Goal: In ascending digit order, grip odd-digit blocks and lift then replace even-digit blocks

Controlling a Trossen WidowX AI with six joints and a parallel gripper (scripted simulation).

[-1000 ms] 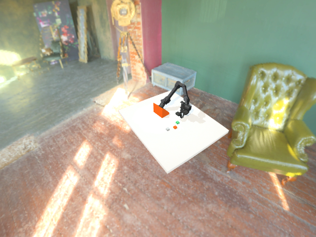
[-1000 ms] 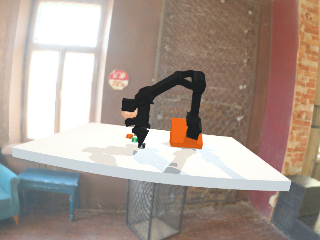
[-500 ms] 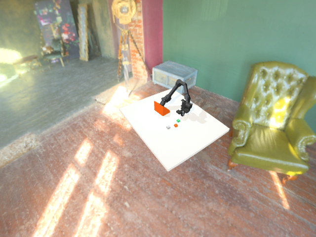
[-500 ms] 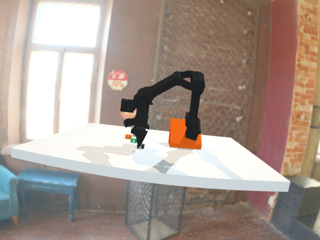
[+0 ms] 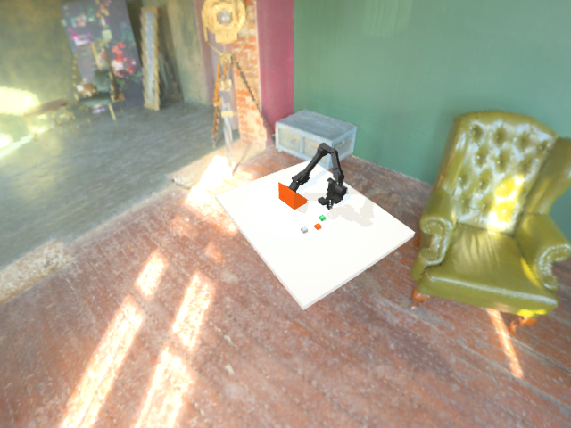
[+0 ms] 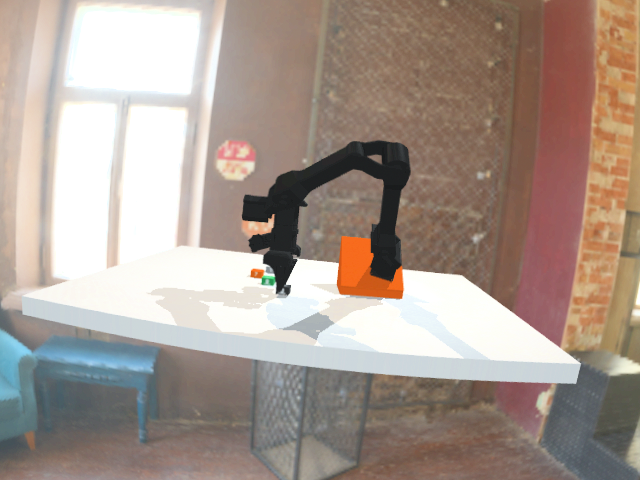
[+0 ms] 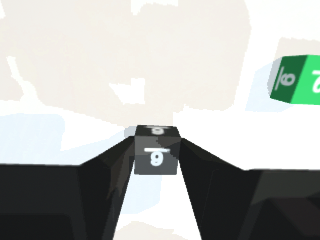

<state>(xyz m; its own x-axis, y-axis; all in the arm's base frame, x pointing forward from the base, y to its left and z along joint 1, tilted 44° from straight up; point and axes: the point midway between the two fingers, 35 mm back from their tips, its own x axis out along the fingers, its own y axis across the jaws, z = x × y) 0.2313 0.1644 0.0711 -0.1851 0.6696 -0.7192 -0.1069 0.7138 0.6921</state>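
The black block (image 6: 287, 290) (image 7: 156, 167) stands between the fingertips and looks to be at table level. Its face in the wrist view shows a 9-like digit with a bar above it, so the digit reads as 6 when turned over. My gripper (image 5: 328, 206) (image 6: 282, 291) (image 7: 156, 142) is shut on it, one finger on each side. The green block (image 5: 322, 218) (image 6: 267, 280) (image 7: 300, 80) sits to the right in the wrist view, its top digit cut by the frame edge. The orange block (image 5: 318, 226) (image 6: 256, 272) and the grey block (image 5: 303, 229) (image 6: 269, 270) lie beyond; their digits are too small to read.
A large orange panel-like object (image 5: 290, 197) (image 6: 355, 263) stands by the arm's base. The white table (image 5: 304, 276) (image 6: 129, 279) carries the arm and all the blocks. The arm's shadows fall across the table around the gripper.
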